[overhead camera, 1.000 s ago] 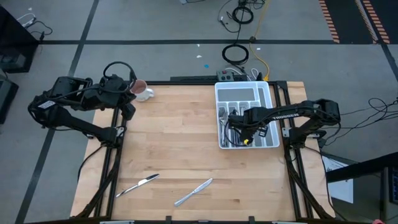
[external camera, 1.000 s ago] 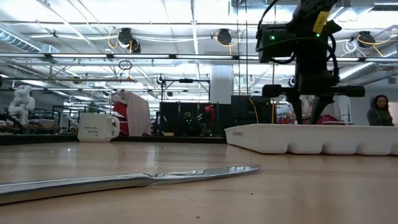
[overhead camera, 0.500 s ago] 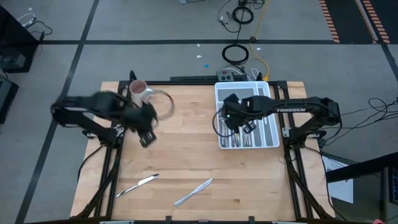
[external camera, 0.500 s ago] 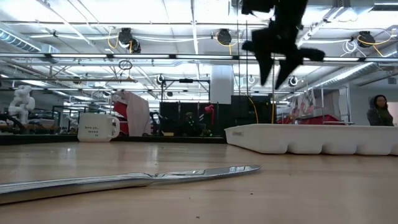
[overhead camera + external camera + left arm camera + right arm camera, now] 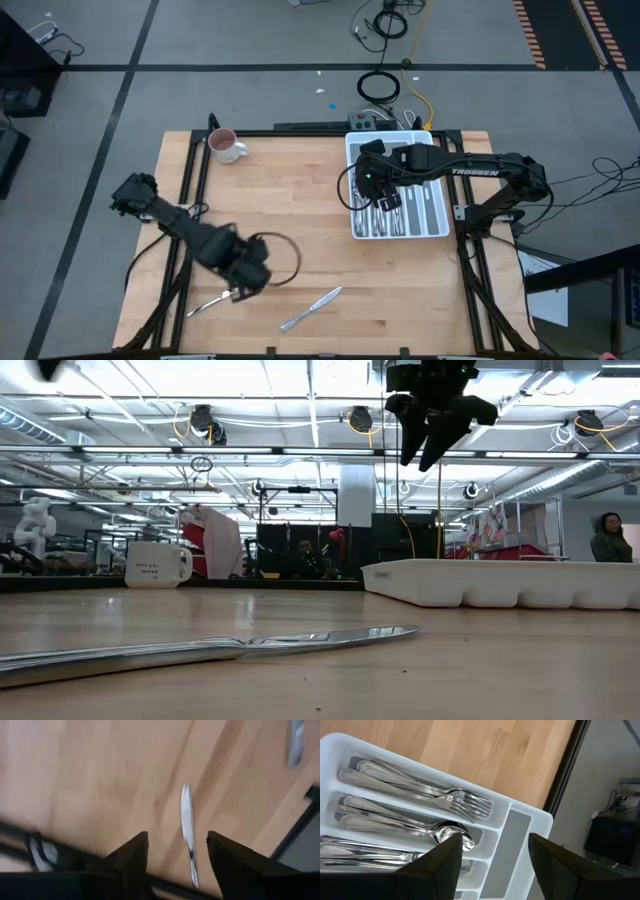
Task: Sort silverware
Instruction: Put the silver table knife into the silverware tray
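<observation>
Left end effector (image 5: 243, 290) — now over knife (image 5: 222, 297)

Colours: pale wood, white plastic, silver metal, black arms

Table (image 5: 300, 210) light blond wood, faint plank seams, black frame. Tray (image 5: 436, 150) white with grey compartment bottoms. Silverware (image 5: 415, 790) shiny silver; knife (image 5: 188, 827) below left jaws silver. Mug (image 5: 226, 147) white, reddish inside, small dark lettering.
</observation>
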{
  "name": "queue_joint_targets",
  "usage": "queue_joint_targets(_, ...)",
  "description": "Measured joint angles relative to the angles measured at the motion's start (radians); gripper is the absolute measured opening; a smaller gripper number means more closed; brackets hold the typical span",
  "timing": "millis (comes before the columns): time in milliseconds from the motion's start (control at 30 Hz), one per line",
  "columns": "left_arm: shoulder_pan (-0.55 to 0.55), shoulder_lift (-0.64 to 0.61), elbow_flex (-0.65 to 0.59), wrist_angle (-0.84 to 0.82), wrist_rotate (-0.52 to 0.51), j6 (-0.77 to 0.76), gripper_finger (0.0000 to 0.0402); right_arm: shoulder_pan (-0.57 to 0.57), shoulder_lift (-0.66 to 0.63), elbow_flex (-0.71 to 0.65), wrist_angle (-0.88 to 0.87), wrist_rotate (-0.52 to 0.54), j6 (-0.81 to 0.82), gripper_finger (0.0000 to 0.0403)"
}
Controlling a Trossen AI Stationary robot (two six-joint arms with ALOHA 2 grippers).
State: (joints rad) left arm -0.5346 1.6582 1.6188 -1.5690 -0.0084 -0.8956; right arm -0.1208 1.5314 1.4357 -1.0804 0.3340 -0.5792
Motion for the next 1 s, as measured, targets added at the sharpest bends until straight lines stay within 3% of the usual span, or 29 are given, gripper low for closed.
queue_joint_targets(133,-0.095,-0.029,-0.121,0.057,0.036,-0.201,0.0212,0.0,0.0,0.0,-0.007,0.0,0.023,0.0217)
queue_joint_targets(367,-0.264,-0.152,-0.439,0.428,0.047,-0.689,0.0202,0.0,0.0,0.0,-0.008,-0.028,0.055,0.0216)
queue_joint_targets(500,-0.324,-0.194,-0.585,0.56,0.074,-0.927,0.0201,0.0,0.0,0.0,-0.005,-0.04,0.083,0.0216)
queue_joint_targets(667,-0.374,-0.191,-0.653,0.655,0.135,-0.905,0.0201,0.0,0.0,0.0,0.005,-0.052,0.108,0.0216)
queue_joint_targets(867,-0.412,-0.192,-0.719,0.686,0.137,-0.795,0.0201,0.0,0.0,0.0,0.007,-0.052,0.157,0.0216)
queue_joint_targets(1000,-0.425,-0.192,-0.784,0.799,0.145,-0.74,0.0201,0.0,0.0,0.0,0.006,-0.053,0.188,0.0216)
